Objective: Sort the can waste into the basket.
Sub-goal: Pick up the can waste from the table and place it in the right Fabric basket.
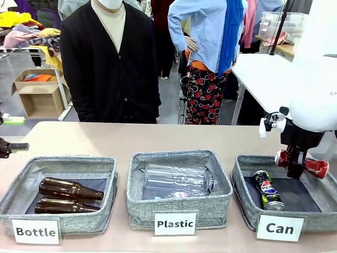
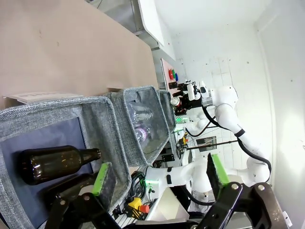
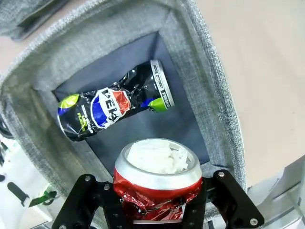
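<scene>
Overhead, right gripper (image 1: 295, 169) pinching red can (image 3: 157, 183) above Can basket (image 1: 243, 197), Pepsi can (image 1: 268, 191) lying inside, left gripper (image 2: 159, 179) spread.

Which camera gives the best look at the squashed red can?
The right wrist view: the red can is close up, clamped in the right end effector above the Can basket. The front view shows it smaller, side-on. The left wrist view shows it tiny, far off.

A long beige table (image 1: 158, 139) carries 3 grey fabric baskets in a row near its front edge: the basket signed "Bottle" (image 1: 16, 197) at the left, the "Plastic" basket (image 1: 179, 203) in the middle, the "Can" basket (image 1: 241, 179) at the right.
</scene>
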### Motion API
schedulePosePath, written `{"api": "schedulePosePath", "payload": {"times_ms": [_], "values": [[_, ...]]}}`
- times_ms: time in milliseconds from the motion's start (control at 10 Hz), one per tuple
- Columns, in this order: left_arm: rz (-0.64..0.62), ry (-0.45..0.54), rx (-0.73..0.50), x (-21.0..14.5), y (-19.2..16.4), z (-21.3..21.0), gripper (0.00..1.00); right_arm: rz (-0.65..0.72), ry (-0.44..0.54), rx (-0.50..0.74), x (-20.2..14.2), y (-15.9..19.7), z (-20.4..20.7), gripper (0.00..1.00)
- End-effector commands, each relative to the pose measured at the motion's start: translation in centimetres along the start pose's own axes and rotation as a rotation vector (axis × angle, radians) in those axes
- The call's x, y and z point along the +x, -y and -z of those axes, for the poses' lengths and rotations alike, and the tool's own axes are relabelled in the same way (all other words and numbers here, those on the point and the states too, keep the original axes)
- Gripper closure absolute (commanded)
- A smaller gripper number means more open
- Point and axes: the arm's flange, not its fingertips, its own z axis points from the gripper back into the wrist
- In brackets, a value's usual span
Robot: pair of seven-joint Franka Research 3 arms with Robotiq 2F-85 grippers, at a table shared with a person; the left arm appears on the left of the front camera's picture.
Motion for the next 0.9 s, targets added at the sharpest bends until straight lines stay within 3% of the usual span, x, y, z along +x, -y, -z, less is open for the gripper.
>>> {"api": "schedulePosePath", "payload": {"times_ms": [0,100,300,500,600,700,800], "values": [[-0.008,0.013,-0.008,-0.11,0.29,0.0,0.0,-0.021,0.036,0.018,0.13,0.39,-0.35,0.82],[-0.008,0.013,-0.008,-0.11,0.29,0.0,0.0,-0.015,0.04,0.014,0.13,0.46,-0.36,0.42],[-0.008,0.013,-0.008,-0.11,0.29,0.0,0.0,-0.012,0.037,0.014,0.36,0.6,-0.35,0.0],[-0.008,0.013,-0.008,-0.11,0.29,0.0,0.0,-0.002,0.037,0.01,0.4,0.59,-0.35,0.0],[-0.008,0.013,-0.008,-0.11,0.29,0.0,0.0,0.002,0.04,0.01,0.43,0.56,-0.34,0.07],[-0.008,0.013,-0.008,-0.11,0.29,0.0,0.0,0.004,0.043,0.013,0.45,0.55,-0.35,0.0],[-0.008,0.013,-0.008,-0.11,0.29,0.0,0.0,0.002,0.042,0.012,0.44,0.57,-0.3,0.0]]}}
